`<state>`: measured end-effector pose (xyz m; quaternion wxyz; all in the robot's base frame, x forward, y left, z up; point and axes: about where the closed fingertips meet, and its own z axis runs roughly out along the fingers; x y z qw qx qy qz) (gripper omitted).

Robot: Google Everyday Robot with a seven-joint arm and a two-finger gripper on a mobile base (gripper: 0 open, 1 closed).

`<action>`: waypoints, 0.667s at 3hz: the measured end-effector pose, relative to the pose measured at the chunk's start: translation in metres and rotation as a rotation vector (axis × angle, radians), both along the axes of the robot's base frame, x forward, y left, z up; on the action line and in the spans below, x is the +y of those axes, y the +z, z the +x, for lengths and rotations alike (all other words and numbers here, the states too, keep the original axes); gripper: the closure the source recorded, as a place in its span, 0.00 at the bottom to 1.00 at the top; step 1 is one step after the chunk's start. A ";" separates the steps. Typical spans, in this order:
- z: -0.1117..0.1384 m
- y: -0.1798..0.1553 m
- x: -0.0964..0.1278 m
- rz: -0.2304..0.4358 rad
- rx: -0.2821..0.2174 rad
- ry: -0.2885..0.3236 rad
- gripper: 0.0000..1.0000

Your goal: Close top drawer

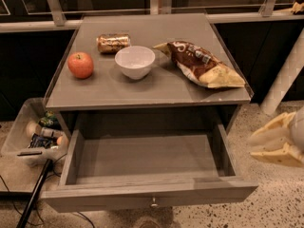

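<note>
A: Where is the top drawer [147, 160] right now?

B: Pulled far out from under the counter [156, 91], empty inside, with its flat front nearest the camera and the small metal knob [153, 203] at the middle of that front.

A: And the tool [275, 144]?

B: Off to the right of the drawer, level with its right side wall, apart from it and touching nothing. It is at least partly open; whether it is moving to open or close I cannot tell.

A: How do you think the drawer will handle?

B: It looks like stiff wood, wide and shallow, and with nothing in it I'd judge it light. It should slide straight back if pushed squarely.

A: So where would you take hold?

B: No grip needed, I'd say. Press on the flat front, close to the knob, so the push runs down the centre. Pushing at a corner could twist a wide drawer and jam it.

A: Anything at risk on top?

B: An apple [80, 64], a bowl [135, 61], a can [113, 42] and a chip bag [202, 65] sit on the counter. A hard slam might jolt them, so a gentle close seems wise.
</note>
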<state>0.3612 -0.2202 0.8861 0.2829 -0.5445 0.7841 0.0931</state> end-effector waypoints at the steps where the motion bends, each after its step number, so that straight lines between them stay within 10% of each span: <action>1: -0.006 -0.015 -0.001 0.006 0.005 0.001 0.88; 2: -0.005 -0.014 -0.001 0.006 0.005 0.001 1.00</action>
